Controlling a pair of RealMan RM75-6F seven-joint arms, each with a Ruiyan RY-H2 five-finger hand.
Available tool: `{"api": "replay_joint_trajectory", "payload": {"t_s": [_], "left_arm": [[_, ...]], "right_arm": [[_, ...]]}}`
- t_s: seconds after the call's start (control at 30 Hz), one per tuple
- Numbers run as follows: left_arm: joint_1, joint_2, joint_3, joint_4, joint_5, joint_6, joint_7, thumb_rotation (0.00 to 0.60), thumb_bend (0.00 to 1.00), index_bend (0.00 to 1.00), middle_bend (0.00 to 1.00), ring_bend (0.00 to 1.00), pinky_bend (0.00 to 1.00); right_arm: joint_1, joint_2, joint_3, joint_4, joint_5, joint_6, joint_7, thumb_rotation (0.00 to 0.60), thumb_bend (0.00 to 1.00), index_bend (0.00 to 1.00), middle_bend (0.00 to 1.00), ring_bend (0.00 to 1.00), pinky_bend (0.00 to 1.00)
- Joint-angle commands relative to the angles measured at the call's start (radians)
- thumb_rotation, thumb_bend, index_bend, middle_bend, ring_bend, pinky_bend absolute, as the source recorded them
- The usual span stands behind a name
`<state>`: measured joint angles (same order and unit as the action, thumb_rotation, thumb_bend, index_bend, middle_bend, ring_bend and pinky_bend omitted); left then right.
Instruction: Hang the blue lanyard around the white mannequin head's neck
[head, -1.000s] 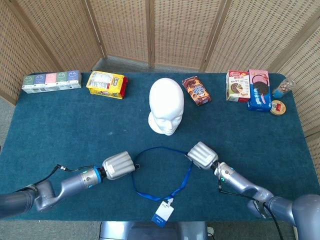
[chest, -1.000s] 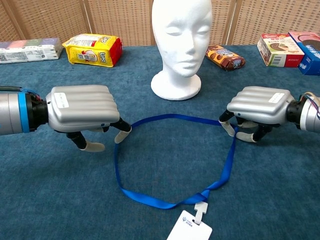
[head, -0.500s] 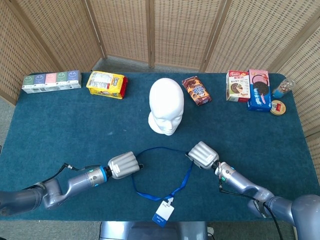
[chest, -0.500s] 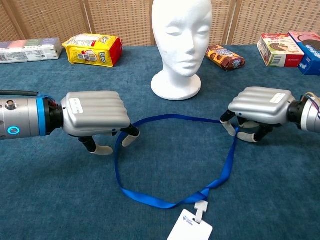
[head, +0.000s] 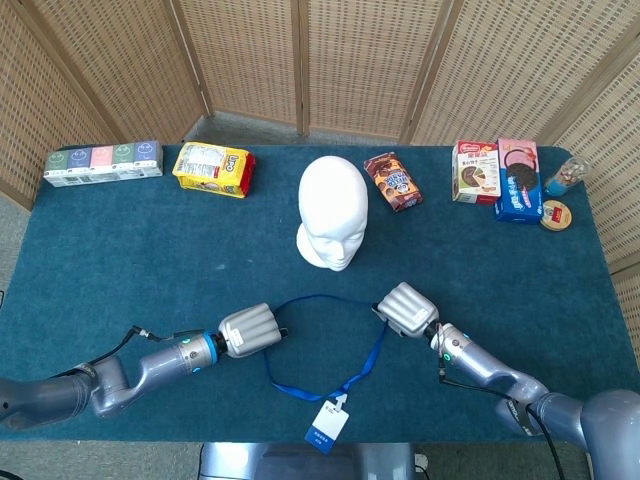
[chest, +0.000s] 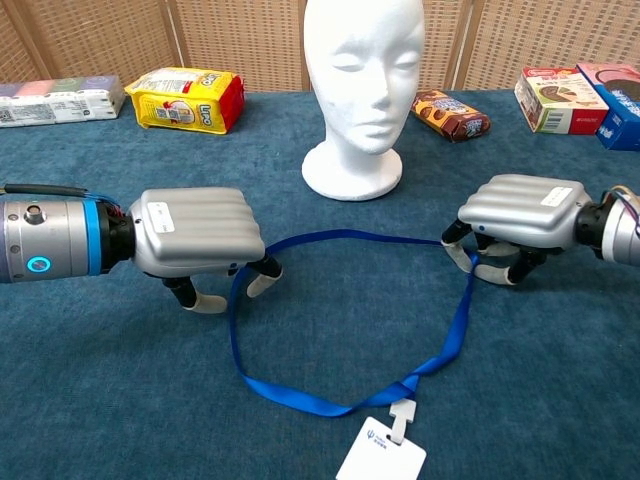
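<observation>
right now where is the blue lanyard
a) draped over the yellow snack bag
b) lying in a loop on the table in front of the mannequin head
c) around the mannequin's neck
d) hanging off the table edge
b, the blue lanyard lies looped on the table in front of the mannequin head, between the left hand and right hand.

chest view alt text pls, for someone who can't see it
Two robot hands, left and right, rest palm-down on a blue table at either side of a lanyard loop, its white badge nearest the camera. A white mannequin head stands behind, with snack packs further back.
</observation>
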<state>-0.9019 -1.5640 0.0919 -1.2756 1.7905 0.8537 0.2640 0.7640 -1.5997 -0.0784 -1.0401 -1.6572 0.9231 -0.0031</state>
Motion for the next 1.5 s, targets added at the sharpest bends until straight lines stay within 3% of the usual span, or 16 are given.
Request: {"api": "replay_joint_trajectory", "payload": {"t_s": [0.03, 0.87, 1.5], "left_arm": [[-0.003, -0.003, 0.001, 0.001, -0.004, -0.004, 0.005, 0.6, 0.3, 0.47, 1.0, 1.0, 1.0], [-0.016, -0.013, 0.0, -0.009, -0.056, -0.041, 0.031, 0.6, 0.36, 0.56, 1.0, 1.0, 1.0], [0.013, 0.027, -0.001, -0.04, -0.091, -0.002, 0.029, 0.6, 0.42, 0.58, 1.0, 1.0, 1.0]], "right_arm": [[0.001, -0.001, 0.0, 0.002, 0.0, -0.002, 0.001, 0.6, 0.53, 0.6, 0.99, 1.0, 1.0], [-0.004, -0.007, -0.003, 0.023, 0.003, -0.002, 0.02, 0.6, 0.53, 0.61, 0.99, 1.0, 1.0], [-0.015, -0.004, 0.011, 0.007, 0.007, 0.036, 0.04, 0.6, 0.53, 0.7, 1.0, 1.0, 1.0]]}}
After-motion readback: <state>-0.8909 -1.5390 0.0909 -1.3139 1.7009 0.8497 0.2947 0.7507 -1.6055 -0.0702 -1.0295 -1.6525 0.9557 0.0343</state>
